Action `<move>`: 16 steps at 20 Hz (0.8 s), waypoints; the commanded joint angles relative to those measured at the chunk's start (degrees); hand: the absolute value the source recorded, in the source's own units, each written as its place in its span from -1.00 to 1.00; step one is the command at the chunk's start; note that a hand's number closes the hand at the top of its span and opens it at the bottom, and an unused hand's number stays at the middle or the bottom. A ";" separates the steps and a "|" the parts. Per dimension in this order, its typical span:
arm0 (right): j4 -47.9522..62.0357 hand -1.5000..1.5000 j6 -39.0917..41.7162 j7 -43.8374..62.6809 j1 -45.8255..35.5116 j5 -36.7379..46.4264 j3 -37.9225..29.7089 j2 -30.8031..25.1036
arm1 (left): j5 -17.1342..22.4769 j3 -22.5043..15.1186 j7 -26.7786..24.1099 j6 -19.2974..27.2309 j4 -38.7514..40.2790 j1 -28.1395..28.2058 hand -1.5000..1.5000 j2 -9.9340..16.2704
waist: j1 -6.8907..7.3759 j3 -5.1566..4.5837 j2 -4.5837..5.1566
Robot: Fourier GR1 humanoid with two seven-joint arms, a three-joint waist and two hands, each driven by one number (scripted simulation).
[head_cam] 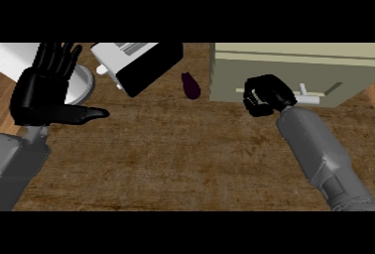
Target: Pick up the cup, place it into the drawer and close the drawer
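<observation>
At desk's far right edge, right hand [265,95], fingers clenched, meets the drawer [293,74]; closing seems next. Left hand [45,84] rests released.

At the upper right of the frame, an olive-green drawer unit [293,69] with a pale handle [311,96] is seen on the brown wooden counter [183,158]. The right hand [265,95] is held against its front at the handle, fingers curled. A dark purple eggplant [190,85] lies at upper centre, beside a black-and-white appliance [139,64]. The left hand [44,89] is shown at upper left, fingers straight and upward, over a grey round dish [84,87].
</observation>
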 commanded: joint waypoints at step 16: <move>12.82 1.00 3.85 -3.83 -10.30 -6.14 -9.16 -7.36 | -0.79 -1.39 -2.51 -5.56 1.03 1.98 -1.00 -2.83 | 2.87 0.37 2.07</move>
